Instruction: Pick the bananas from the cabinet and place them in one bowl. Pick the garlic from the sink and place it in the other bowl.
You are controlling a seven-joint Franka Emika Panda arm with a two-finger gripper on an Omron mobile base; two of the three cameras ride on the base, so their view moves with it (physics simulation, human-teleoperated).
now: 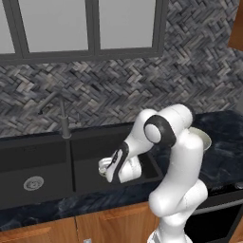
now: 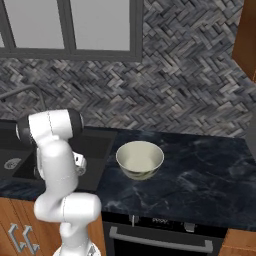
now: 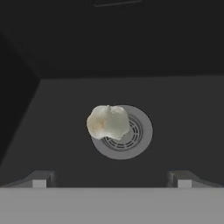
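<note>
The whitish, lumpy garlic (image 3: pixel 108 122) lies on the round silver drain (image 3: pixel 131 135) in the floor of the black sink (image 1: pixel 47 156). My gripper (image 3: pixel 111 178) hangs straight above it, open, its fingertips (image 3: pixel 41 178) spread far wider than the bulb and touching nothing. In the left base view my hand (image 1: pixel 105 167) reaches down into the right basin. A cream-white bowl (image 2: pixel 140 159) stands empty on the dark counter right of the sink, half hidden behind my arm in the left base view (image 1: pixel 203 137). A corner of the brown cabinet (image 2: pixel 246 40) shows at the upper right. The bananas are out of view.
A thin dark faucet (image 1: pixel 61 116) rises behind the divider between the basins. The left basin has its own silver drain (image 1: pixel 33 182). An oven front with a bar handle (image 2: pixel 160 235) sits below the marbled counter (image 2: pixel 200 175). Herringbone tile and a window back the scene.
</note>
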